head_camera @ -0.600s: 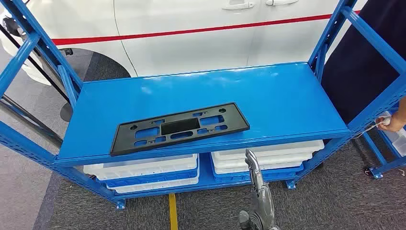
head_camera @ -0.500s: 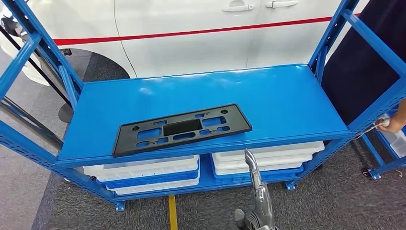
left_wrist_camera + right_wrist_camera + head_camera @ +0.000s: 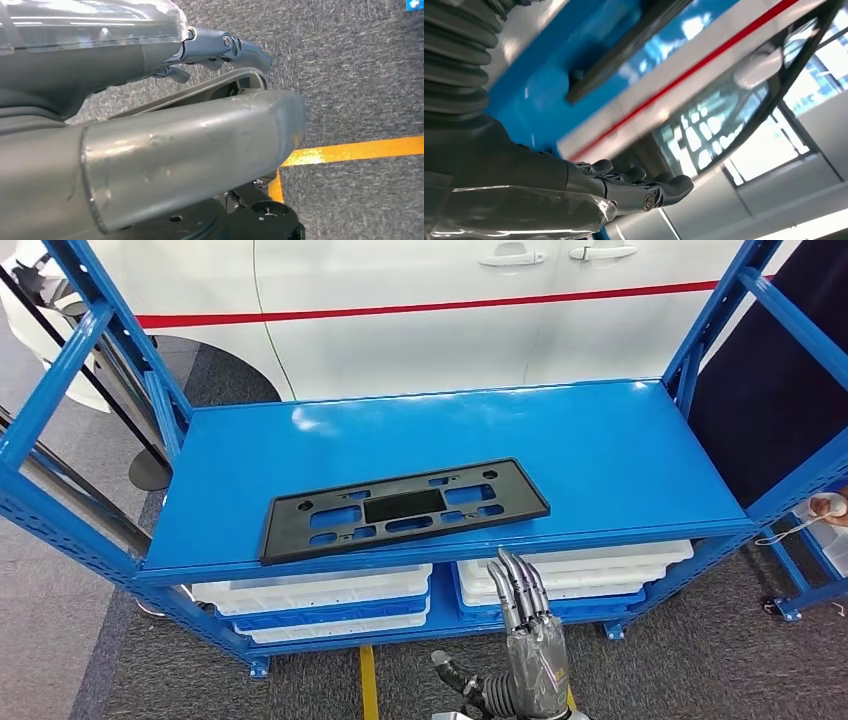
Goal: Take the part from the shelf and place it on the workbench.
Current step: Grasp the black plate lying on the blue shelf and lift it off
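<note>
A: Since the earlier frame the whole picture has shifted, so the camera has moved; the right hand (image 3: 527,640) has turned at the bottom centre of the head view, its back facing the camera where before it showed edge-on.

B: And the fingers?

A: Straight, pointing up, side by side, holding nothing. The right wrist view shows them (image 3: 639,182) extended below the shelf's blue edge, with the white car (image 3: 704,65) and its red stripe beyond.

B: The part?

A: One black part (image 3: 405,508) lies flat near the front edge of the blue shelf (image 3: 600,450), centre of the head view, apart from the hand.

B: The left hand?

A: The left wrist view shows the left hand (image 3: 150,145) over grey carpet and a yellow line (image 3: 360,150); its fingers are extended.

B: Counts?

A: Two stacks of white trays (image 3: 310,590) below, and one person's hand (image 3: 828,506) at the right edge.
</note>
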Motion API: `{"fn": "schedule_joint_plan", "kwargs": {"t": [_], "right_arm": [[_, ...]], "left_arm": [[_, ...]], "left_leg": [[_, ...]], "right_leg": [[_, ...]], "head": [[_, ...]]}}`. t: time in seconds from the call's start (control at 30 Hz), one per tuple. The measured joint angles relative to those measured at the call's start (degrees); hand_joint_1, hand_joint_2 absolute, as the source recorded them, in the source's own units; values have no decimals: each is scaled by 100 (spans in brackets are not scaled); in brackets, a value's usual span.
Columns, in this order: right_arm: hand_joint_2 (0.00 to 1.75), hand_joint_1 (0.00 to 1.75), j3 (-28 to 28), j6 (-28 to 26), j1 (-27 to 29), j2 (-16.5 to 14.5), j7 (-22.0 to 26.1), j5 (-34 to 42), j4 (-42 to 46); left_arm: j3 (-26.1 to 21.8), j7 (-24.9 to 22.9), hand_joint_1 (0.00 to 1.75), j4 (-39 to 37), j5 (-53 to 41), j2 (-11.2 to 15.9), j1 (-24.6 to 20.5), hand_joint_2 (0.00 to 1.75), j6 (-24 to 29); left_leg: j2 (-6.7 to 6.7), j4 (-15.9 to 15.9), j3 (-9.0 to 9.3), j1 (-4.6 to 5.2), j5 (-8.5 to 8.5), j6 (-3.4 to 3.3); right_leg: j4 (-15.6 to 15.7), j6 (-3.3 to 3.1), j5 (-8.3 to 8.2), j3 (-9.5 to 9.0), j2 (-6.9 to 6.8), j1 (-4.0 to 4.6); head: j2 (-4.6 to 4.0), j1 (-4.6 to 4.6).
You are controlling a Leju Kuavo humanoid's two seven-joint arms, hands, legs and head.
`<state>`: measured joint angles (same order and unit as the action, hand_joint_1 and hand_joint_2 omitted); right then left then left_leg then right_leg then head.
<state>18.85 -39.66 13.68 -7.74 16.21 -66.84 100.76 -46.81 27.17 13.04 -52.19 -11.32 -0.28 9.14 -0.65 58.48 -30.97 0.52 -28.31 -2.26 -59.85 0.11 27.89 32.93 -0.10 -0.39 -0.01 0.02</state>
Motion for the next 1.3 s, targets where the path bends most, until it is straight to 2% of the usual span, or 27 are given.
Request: {"fn": "schedule_joint_plan", "kwargs": {"t": [0.03,0.13,0.2,0.27,0.3,0.33,0.37,0.4,0.43,0.47,0.5,0.6,0.63,0.7,0.77,0.8,0.83,0.87,0.93,0.97,1.0,1.07,1.13,1.17,1.2,1.27,1.3], "right_arm": [[175,0,-277,-2,-14,-187,136,-358,-40],[175,0,-1023,-7,-142,-642,311,-1026,-182],[175,0,-1365,-9,-265,-837,292,-1257,-359],[175,0,-1560,-12,-320,-952,214,-1501,-542],[175,0,-1609,-13,-330,-988,165,-1620,-624],[175,0,-1639,-14,-339,-1021,119,-1729,-697],[175,0,-1660,-15,-349,-1052,86,-1805,-761],[175,0,-1676,-16,-359,-1079,68,-1841,-807],[175,0,-1689,-17,-372,-1102,26,-1872,-847],[175,0,-1696,-19,-393,-1117,-46,-1907,-888],[175,0,-1696,-21,-422,-1125,-140,-1948,-928],[175,0,-1639,-23,-538,-1123,-452,-2049,-1108],[175,0,-1608,-23,-579,-1117,-524,-2061,-1175],[175,0,-1547,-24,-658,-1102,-617,-2068,-1297],[175,0,-1494,-25,-702,-1082,-671,-2051,-1414],[175,0,-1467,-25,-712,-1072,-694,-2030,-1465],[175,0,-1435,-25,-721,-1061,-711,-2001,-1510],[175,0,-1401,-25,-736,-1051,-723,-1970,-1544],[175,0,-1341,-25,-783,-1041,-730,-1928,-1592],[175,0,-1316,-26,-809,-1039,-731,-1917,-1611],[175,0,-1294,-27,-830,-1038,-731,-1910,-1628],[175,0,-1258,-29,-855,-1037,-720,-1882,-1656],[175,0,-1226,-31,-876,-1038,-670,-1830,-1671],[175,0,-1209,-31,-892,-1041,-632,-1805,-1675],[175,0,-1191,-32,-909,-1044,-592,-1785,-1681],[175,0,-1160,-32,-932,-1049,-531,-1747,-1703],[175,0,-1146,-32,-937,-1049,-509,-1727,-1718]], "left_arm": [[-6,-25,0,-2,-44,-2,-1,0,-1],[-15,-64,0,-2,-154,19,-1,0,-20],[-18,-97,0,-3,-246,39,0,0,-47],[-25,-126,0,-4,-341,45,-3,0,-75],[-31,-130,0,-4,-379,49,-2,0,-87],[-37,-130,0,-4,-406,54,0,0,-96],[-43,-131,0,-4,-422,60,0,0,-101],[-49,-131,0,-4,-434,67,-3,0,-103],[-53,-133,0,-6,-445,70,-7,0,-107],[-56,-136,0,-8,-460,73,-13,0,-111],[-57,-139,0,-10,-474,74,-20,0,-115],[-59,-169,0,-13,-529,87,-33,0,-118],[-60,-187,0,-13,-544,93,-39,0,-117],[-60,-216,0,-13,-562,101,-59,0,-116],[-60,-226,0,-13,-575,105,-71,0,-117],[-60,-228,0,-13,-584,108,-72,0,-119],[-60,-232,0,-13,-593,111,-71,0,-120],[-60,-238,0,-13,-600,114,-71,0,-123],[-61,-254,0,-15,-609,117,-72,0,-130],[-61,-261,0,-17,-614,117,-77,0,-133],[-62,-268,0,-20,-619,119,-82,0,-135],[-63,-291,0,-23,-623,124,-91,0,-151],[-66,-319,0,-24,-624,139,-99,0,-197],[-67,-327,0,-24,-629,145,-103,0,-232],[-68,-332,0,-23,-634,153,-105,0,-271],[-69,-334,0,-24,-650,161,-105,0,-343],[-69,-336,0,-25,-655,164,-103,0,-369]], "left_leg": [[-1,0,-6,-1,-1,30],[9,83,-26,-14,-81,133],[19,568,-242,-52,-367,222],[24,1298,-606,-108,-686,306],[25,1517,-721,-138,-724,341],[27,1530,-738,-165,-650,371],[30,1302,-636,-192,-468,400],[37,904,-451,-219,-246,427],[39,519,-272,-226,-95,445],[35,220,-137,-225,6,429],[30,68,-74,-215,29,396],[19,25,-71,-182,43,233],[21,5,-66,-182,64,178],[26,-27,-71,-181,101,82],[27,-26,-91,-147,107,34],[25,-24,-96,-126,107,25],[23,-22,-95,-104,105,16],[18,-21,-87,-83,102,10],[10,-20,-62,-47,90,7],[6,-13,-59,-31,82,16],[5,-9,-64,-25,78,32],[6,-13,-76,-29,76,83],[15,19,-85,-35,33,145],[20,132,-129,-38,-47,174],[25,377,-240,-47,-189,205],[28,1124,-611,-86,-523,261],[29,1456,-792,-107,-619,286]], "right_leg": [[16,-8,-1,0,0,14],[110,-83,-53,-37,-10,-31],[166,-127,-82,-62,-36,-62],[167,-138,-84,-57,-61,-70],[163,-132,-79,-56,-70,-77],[154,-120,-72,-57,-74,-92],[138,-97,-58,-62,-72,-113],[116,-65,-39,-69,-70,-136],[90,-23,-18,-72,-68,-146],[67,25,-3,-70,-63,-148],[57,70,2,-67,-59,-139],[82,189,-17,-73,-47,-141],[34,213,29,-55,-45,-151],[-388,224,310,135,-40,-154],[-1137,210,666,496,-29,-131],[-1413,198,740,633,-23,-116],[-1499,177,702,683,-18,-101],[-1349,142,553,618,-15,-84],[-612,33,167,268,-3,-32],[-270,-10,42,114,0,-7],[-56,-40,-14,22,3,17],[53,-54,-25,-2,2,44],[117,-93,-52,-35,-2,7],[157,-120,-67,-59,-9,-18],[190,-143,-77,-81,-20,-42],[199,-165,-73,-91,-42,-42],[198,-163,-65,-94,-49,-42]], "head": [[1,-1],[0,-2],[-1,-4],[0,-4],[1,-4],[1,-4],[0,-4],[0,-4],[0,-7],[0,-5],[0,-4],[0,-2],[-1,-1],[-1,0],[-1,0],[-1,1],[-1,-1],[-1,-1],[-1,-2],[0,-1],[0,-1],[0,0],[-1,-1],[-1,-2],[-1,-3],[-1,-3],[-1,-3]]}}
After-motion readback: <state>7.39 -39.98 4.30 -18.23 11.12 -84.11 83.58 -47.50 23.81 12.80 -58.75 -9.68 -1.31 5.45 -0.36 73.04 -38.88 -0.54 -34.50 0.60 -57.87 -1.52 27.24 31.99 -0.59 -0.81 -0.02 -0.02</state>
